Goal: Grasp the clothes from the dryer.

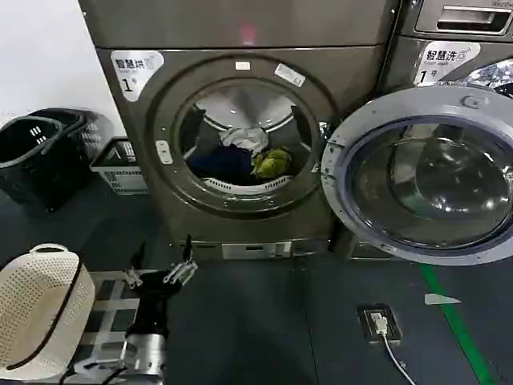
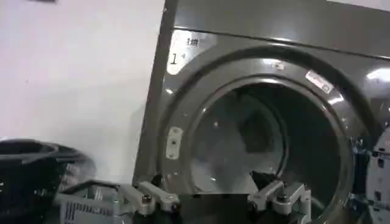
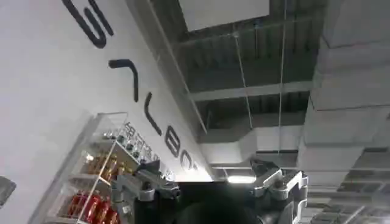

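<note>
The dryer [image 1: 240,72] stands straight ahead, its round door [image 1: 365,120] swung wide to the right. Inside the silver drum lie the clothes [image 1: 244,152]: a white-grey piece on top, a yellow-green one [image 1: 272,162] at the right, a dark navy one [image 1: 218,165] at the left. My left gripper [image 1: 164,250] hovers low in front of the machine, below and left of the porthole, open and holding nothing. In the left wrist view the left gripper [image 2: 207,178] faces the dryer [image 2: 256,55] opening. My right gripper [image 3: 204,176] is open, pointing up towards a ceiling and a lettered wall.
The open door juts out in front of the neighbouring machine [image 1: 457,48]. Black baskets [image 1: 36,152] and a grey crate [image 1: 120,164] stand left of the dryer. A white perforated basket [image 1: 36,309] sits at my lower left. A floor socket [image 1: 377,321] and green line [image 1: 457,321] lie to the right.
</note>
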{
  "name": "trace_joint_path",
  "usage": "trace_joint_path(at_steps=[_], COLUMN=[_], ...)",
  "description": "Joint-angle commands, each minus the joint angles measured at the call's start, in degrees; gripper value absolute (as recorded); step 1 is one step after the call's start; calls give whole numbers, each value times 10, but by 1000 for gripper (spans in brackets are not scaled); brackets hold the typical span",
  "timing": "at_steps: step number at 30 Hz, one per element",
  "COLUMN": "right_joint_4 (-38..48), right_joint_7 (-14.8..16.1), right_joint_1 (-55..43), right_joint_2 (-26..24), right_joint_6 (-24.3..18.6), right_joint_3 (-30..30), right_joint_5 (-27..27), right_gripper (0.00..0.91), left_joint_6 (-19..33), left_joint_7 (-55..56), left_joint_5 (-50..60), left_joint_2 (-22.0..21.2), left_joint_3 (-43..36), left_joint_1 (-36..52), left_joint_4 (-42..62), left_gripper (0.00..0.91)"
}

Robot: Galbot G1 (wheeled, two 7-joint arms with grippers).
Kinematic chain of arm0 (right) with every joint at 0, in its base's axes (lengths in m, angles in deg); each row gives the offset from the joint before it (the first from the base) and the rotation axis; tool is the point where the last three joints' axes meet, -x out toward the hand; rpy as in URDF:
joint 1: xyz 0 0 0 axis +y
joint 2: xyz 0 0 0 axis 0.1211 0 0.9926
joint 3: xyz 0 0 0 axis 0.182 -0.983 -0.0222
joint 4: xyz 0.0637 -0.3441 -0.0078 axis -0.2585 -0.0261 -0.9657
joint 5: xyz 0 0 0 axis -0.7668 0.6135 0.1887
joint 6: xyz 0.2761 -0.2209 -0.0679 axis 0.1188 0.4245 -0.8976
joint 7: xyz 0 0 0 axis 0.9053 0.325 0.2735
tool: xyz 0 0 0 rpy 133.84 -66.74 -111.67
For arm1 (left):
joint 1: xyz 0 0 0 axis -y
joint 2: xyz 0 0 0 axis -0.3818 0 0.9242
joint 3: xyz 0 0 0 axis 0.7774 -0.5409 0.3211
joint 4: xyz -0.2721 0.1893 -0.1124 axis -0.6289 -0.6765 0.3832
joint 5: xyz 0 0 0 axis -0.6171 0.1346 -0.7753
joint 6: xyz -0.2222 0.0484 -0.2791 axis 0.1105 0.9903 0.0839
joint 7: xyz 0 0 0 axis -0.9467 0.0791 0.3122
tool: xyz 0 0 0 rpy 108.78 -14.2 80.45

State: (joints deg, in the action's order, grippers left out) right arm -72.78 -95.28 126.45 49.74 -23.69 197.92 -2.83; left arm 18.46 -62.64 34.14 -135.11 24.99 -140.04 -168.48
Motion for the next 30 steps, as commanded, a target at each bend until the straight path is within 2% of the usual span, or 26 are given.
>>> trace_joint_path(at_steps=[1, 30], right_joint_4=[-2, 0], right_joint_7=[3, 10], right_joint_1=[1, 0], right_joint_2=[4, 4], right_joint_6=[1, -1], right_joint_3=[1, 3], right_joint_5=[1, -8], right_gripper=[907, 907], left_joint_6=[-1, -6], left_joint_7=[-2, 2], left_joint_5=[0, -7], left_joint_2=[-4, -4], left_joint_3=[0, -2], left_joint_1=[2, 2], left_joint_4=[2, 2], left_gripper=[907, 907])
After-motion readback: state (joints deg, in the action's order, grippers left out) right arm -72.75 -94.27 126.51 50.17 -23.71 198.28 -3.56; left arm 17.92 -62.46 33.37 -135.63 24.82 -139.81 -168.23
